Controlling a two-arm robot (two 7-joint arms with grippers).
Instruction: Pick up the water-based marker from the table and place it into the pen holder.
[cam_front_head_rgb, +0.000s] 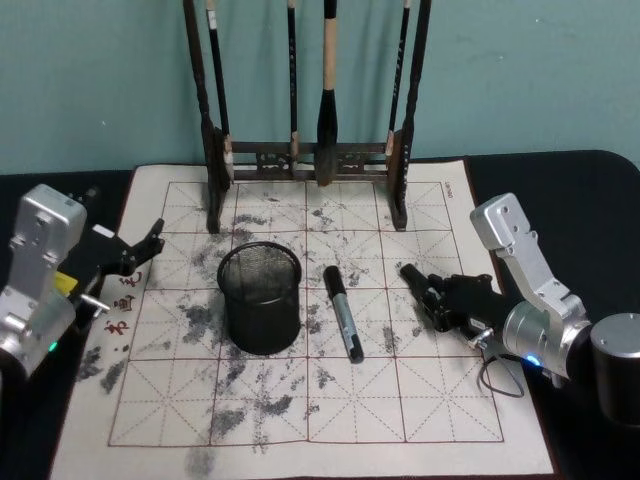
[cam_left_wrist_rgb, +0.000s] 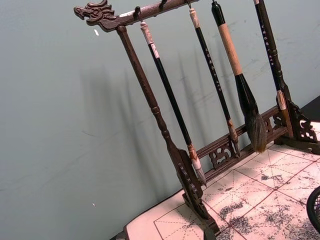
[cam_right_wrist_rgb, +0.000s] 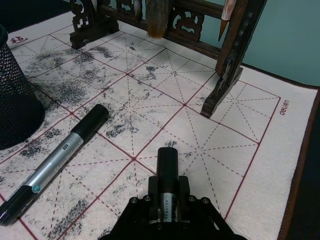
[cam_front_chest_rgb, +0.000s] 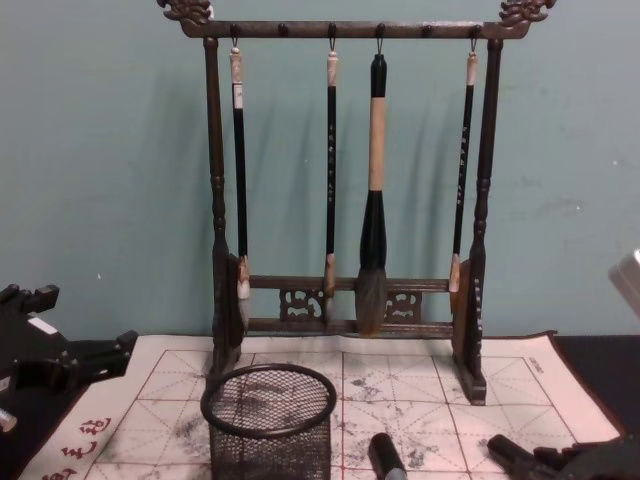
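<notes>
One water-based marker (cam_front_head_rgb: 343, 312), grey with a black cap, lies flat on the mat just right of the pen holder (cam_front_head_rgb: 260, 298), a black mesh cup standing upright. In the right wrist view this marker (cam_right_wrist_rgb: 55, 162) lies beside the holder (cam_right_wrist_rgb: 15, 105). My right gripper (cam_front_head_rgb: 432, 292) hovers low over the mat's right side, shut on a second black marker (cam_right_wrist_rgb: 167, 167) whose cap (cam_front_head_rgb: 411, 273) sticks out toward the rack. My left gripper (cam_front_head_rgb: 148, 250) waits open at the mat's left edge, apart from the holder.
A tall dark wooden brush rack (cam_front_head_rgb: 310, 160) with several hanging brushes stands at the back of the ink-stained gridded mat (cam_front_head_rgb: 440, 400). Dark table (cam_front_head_rgb: 590, 200) surrounds the mat. The teal wall is close behind the rack (cam_front_chest_rgb: 345, 180).
</notes>
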